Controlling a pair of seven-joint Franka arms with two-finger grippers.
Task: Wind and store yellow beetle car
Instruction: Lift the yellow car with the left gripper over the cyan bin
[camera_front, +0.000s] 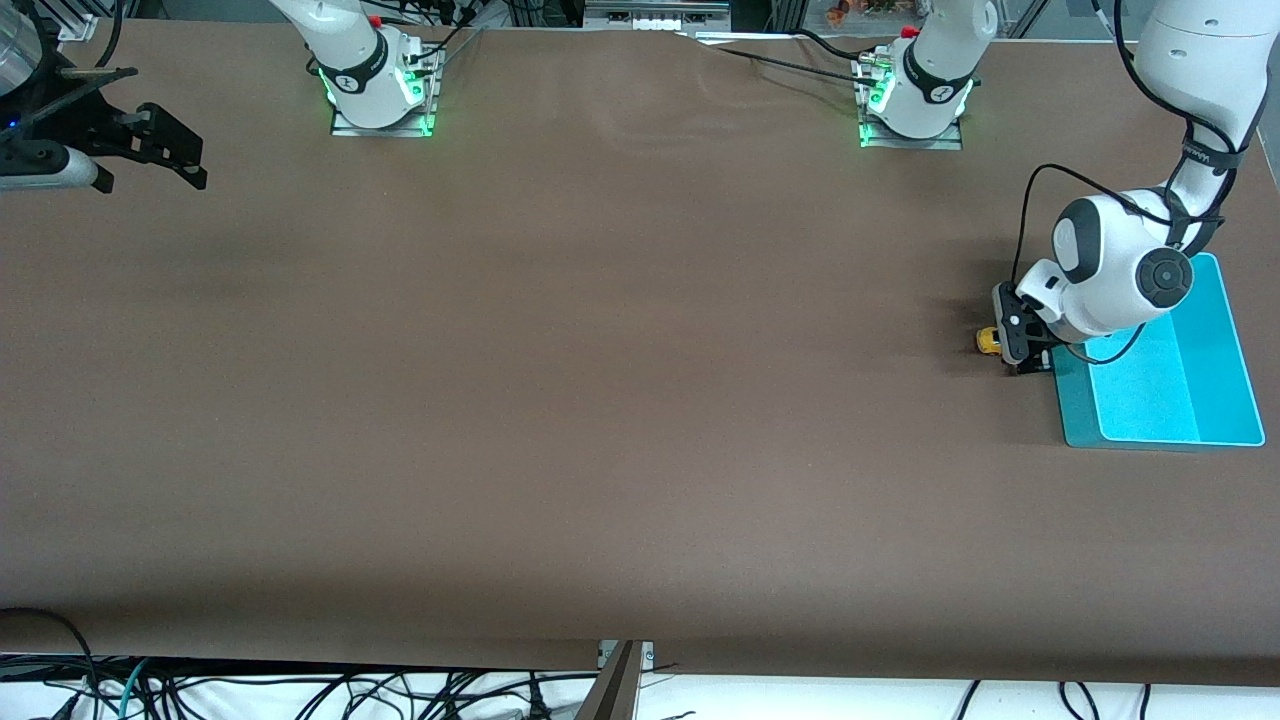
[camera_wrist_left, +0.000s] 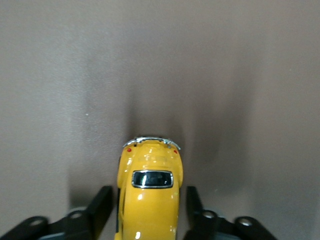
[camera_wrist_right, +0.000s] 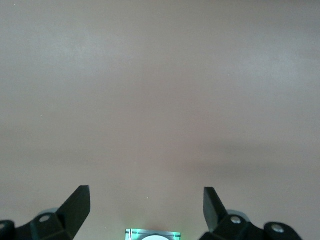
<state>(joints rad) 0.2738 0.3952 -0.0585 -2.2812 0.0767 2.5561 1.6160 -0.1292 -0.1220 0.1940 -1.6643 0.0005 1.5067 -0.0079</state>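
Your left end effector (camera_front: 1022, 348) was down at about three o'clock in the front view, low over the brown surface (camera_front: 600, 350) at the left arm's end. It sat just beside the edge of the teal tray (camera_front: 1225, 360) that faces the right arm's end. From that camera you could see only a sliver of the yellow beetle car (camera_front: 988, 341) poking out past the black fingers. It stood on the surface just outside the tray, not in it. The left wrist view told you more: the car (camera_wrist_left: 150, 200) sat between the two fingers (camera_wrist_left: 102, 206), its rear window and chrome bumper pointing away from the wrist. A thin strip of surface showed on each side of the body, so the left end effector (camera_wrist_left: 147, 194) was still closing and straddled the car without pinching it. Your right end effector (camera_front: 170, 150) waited at about ten o'clock in the front view, up over the surface at the right arm's end. Its wrist view showed the right end effector (camera_wrist_right: 146, 205) spread wide, with nothing but bare brown surface between the tips.
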